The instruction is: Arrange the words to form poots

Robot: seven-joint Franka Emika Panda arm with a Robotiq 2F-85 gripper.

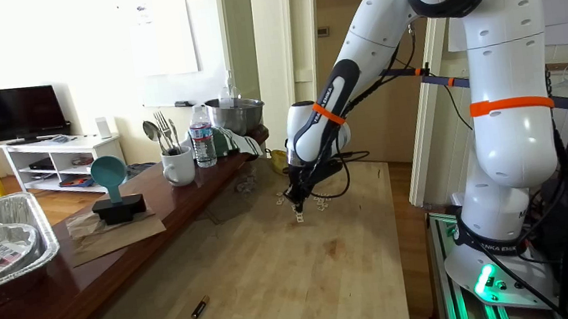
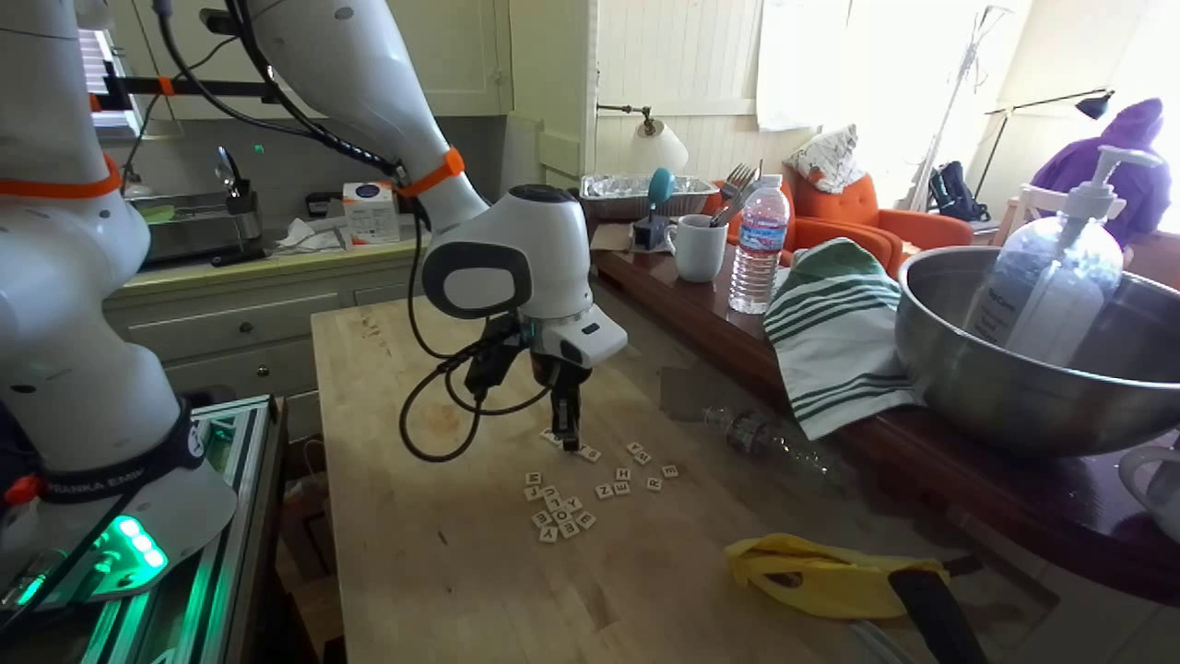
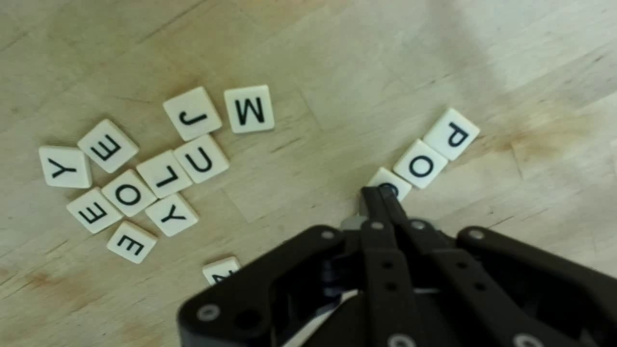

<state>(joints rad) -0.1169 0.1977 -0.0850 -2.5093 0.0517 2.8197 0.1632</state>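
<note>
Blk two-finger gripper (image 3: 379,190): pressed tog.
Sq. cream P tile (image 3: 451,134), matching O tile (image 3: 420,164): adjacent, nr gripper.
3rd such tile (image 3: 396,180) (partly hid.): by gripper.

The arm (image 1: 508,61) is bent — end effector (image 3: 379,193) pointing down, fingers (image 3: 373,209) together.

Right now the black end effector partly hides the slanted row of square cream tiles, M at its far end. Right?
Wrist view: far end is the square cream P tile, not M; black end effector does partly hide the row.
</note>
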